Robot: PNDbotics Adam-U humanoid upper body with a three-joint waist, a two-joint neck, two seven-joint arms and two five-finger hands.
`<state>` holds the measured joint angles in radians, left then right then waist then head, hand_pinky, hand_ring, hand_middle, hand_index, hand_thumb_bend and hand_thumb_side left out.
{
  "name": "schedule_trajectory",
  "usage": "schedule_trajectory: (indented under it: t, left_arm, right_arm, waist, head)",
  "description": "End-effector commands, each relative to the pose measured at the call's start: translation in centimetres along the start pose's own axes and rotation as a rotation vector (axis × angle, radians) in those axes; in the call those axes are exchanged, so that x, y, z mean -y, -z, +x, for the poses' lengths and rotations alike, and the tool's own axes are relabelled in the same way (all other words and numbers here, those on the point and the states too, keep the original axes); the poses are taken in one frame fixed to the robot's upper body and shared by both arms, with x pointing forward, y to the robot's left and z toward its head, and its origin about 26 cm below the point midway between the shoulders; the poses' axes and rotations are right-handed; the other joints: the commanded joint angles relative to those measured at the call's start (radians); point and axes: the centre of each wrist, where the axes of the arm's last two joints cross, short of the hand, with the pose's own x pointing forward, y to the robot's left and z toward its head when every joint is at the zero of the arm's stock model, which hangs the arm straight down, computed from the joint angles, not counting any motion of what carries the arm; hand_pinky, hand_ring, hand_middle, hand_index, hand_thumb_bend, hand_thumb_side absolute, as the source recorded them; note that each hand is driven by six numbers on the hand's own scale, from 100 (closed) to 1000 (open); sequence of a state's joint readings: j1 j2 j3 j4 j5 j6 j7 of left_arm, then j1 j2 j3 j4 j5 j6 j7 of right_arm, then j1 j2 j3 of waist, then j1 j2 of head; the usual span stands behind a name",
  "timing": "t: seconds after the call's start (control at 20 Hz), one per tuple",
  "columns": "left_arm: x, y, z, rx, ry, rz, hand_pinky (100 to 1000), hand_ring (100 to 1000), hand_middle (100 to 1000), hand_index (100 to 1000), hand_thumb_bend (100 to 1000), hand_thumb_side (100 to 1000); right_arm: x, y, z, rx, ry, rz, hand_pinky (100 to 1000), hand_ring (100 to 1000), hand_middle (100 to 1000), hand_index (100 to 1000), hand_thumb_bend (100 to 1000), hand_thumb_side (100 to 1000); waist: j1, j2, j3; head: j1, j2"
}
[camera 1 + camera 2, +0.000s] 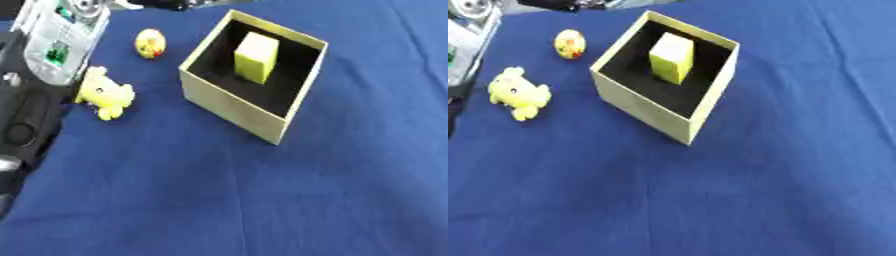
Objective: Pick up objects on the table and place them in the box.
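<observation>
An open cardboard box [229,107] with a black inside stands on the blue cloth, up centre. A yellow cube [256,57] stands inside it. Left of the box lies a yellow plush toy [105,95]. Farther back lies a small yellow egg-shaped toy [150,43] with red marks. My left arm runs along the left edge, and its silver and black forearm, with a green board showing, is just left of the plush toy. Whether it touches the toy is unclear. My right hand shows in neither view.
The blue cloth [737,190] spreads over the whole front and right of the table. My dark and silver left hand reaches along the far edge, behind the egg-shaped toy.
</observation>
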<state>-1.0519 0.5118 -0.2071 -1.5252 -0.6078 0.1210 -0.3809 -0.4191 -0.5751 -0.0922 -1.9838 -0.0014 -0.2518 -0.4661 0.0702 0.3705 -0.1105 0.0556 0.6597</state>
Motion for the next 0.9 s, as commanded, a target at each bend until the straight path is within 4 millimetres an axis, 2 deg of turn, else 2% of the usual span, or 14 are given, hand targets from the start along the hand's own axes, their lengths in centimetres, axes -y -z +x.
schedule_trajectory:
  t: [0.05,0.3,0.6,0.8,0.9]
  left_arm:
    - [-2.0,-1.2,-0.9,-0.034,0.027,-0.013,841,810,741,859,597,679]
    - [-2.0,-2.6,-2.7,-0.104,0.054,-0.092,845,815,746,856,632,650]
    - [-1.4,-3.9,-5.0,-0.179,0.116,-0.245,875,846,771,870,744,558]
    - [-0.8,-4.7,-6.4,-0.188,0.169,-0.344,892,870,795,897,775,541]
    - [-0.5,-5.0,-7.1,-0.195,0.184,-0.384,896,878,804,900,761,520]
  right_arm:
    - [0.6,0.6,0.5,0.033,-0.024,0.004,836,735,689,775,100,832]
    - [0.7,0.5,0.5,0.028,-0.032,0.001,837,736,690,775,100,831]
    - [0.8,0.4,0.4,0.029,-0.035,0.001,836,736,689,775,100,829]
    - [0.9,0.3,0.4,0.029,-0.037,0.001,837,735,689,775,100,828]
    - [0.9,0.3,0.4,0.029,-0.037,0.0,837,736,689,775,100,827]
  waist:
    - [-0.01,-0.03,0.006]
    - [-0.02,-0.037,0.024]
    - [-0.032,-0.04,0.032]
    - [-0.036,-0.041,0.034]
    - [-0.038,-0.042,0.035]
  head:
    - [-0.006,0.011]
    - [-0.023,0.017]
    - [-0.035,0.012]
    - [-0.034,0.004]
    - [-0.035,0.0]
